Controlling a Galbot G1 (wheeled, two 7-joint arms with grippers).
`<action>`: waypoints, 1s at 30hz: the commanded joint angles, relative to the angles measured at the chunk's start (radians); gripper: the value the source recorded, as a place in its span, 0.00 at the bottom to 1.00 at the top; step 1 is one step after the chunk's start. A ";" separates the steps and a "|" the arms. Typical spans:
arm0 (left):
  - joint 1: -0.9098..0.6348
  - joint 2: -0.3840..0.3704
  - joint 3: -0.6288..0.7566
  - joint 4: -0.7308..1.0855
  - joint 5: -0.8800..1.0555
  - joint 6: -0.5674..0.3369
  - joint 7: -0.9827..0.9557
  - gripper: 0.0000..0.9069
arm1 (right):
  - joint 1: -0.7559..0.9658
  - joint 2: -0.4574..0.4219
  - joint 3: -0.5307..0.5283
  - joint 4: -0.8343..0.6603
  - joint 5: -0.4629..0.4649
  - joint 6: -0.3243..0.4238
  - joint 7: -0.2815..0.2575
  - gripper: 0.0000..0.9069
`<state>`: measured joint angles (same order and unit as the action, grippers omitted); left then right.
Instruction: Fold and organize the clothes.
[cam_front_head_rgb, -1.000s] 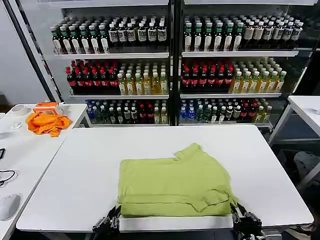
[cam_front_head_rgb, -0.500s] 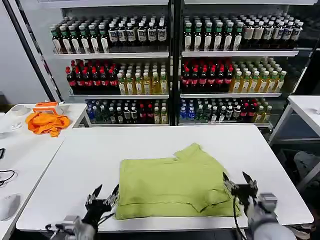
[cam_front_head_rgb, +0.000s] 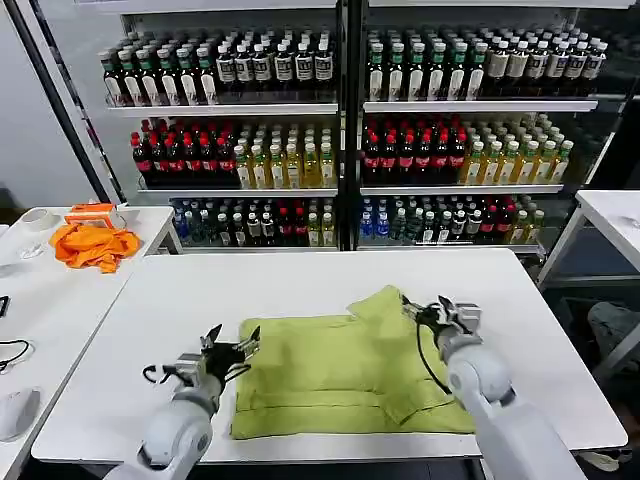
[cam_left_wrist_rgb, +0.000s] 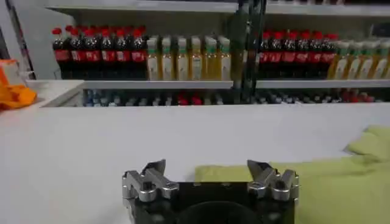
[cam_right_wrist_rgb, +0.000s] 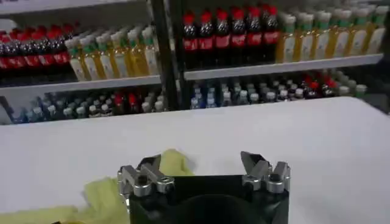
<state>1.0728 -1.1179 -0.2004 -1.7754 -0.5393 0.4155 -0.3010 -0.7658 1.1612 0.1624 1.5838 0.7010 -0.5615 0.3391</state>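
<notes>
The lime T-shirt (cam_front_head_rgb: 340, 375) lies partly folded on the white table (cam_front_head_rgb: 300, 290), one sleeve poking up at its far right corner (cam_front_head_rgb: 385, 300). My left gripper (cam_front_head_rgb: 228, 345) hovers open at the shirt's left edge, with the fabric edge (cam_left_wrist_rgb: 225, 173) showing just past its fingers (cam_left_wrist_rgb: 152, 170). My right gripper (cam_front_head_rgb: 435, 308) is open above the shirt's far right corner, next to the raised sleeve (cam_right_wrist_rgb: 177, 163). Neither gripper (cam_left_wrist_rgb: 208, 167) (cam_right_wrist_rgb: 202, 163) holds any cloth.
A side table on the left carries an orange cloth (cam_front_head_rgb: 95, 245), a tape roll (cam_front_head_rgb: 38, 220) and a mouse (cam_front_head_rgb: 18, 412). Shelves of bottles (cam_front_head_rgb: 340, 130) stand behind the table. Another white table (cam_front_head_rgb: 610, 215) is at the far right.
Both grippers moved from the table's near edge away from me along the shirt's sides. The shirt's near edge now lies a little flatter.
</notes>
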 joint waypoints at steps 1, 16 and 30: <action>-0.183 -0.007 0.100 0.170 -0.001 0.055 -0.022 1.00 | 0.195 0.045 -0.097 -0.225 0.015 -0.012 -0.006 1.00; -0.176 -0.027 0.092 0.202 -0.058 0.157 -0.038 0.01 | 0.183 0.096 -0.131 -0.292 -0.018 -0.010 -0.008 0.03; -0.151 -0.027 0.094 0.198 -0.055 0.139 -0.019 0.02 | 0.163 0.103 -0.143 -0.266 -0.015 0.003 -0.019 0.00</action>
<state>0.9287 -1.1421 -0.1149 -1.5972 -0.5848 0.5321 -0.3167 -0.6172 1.2541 0.0295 1.3357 0.6855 -0.5550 0.3199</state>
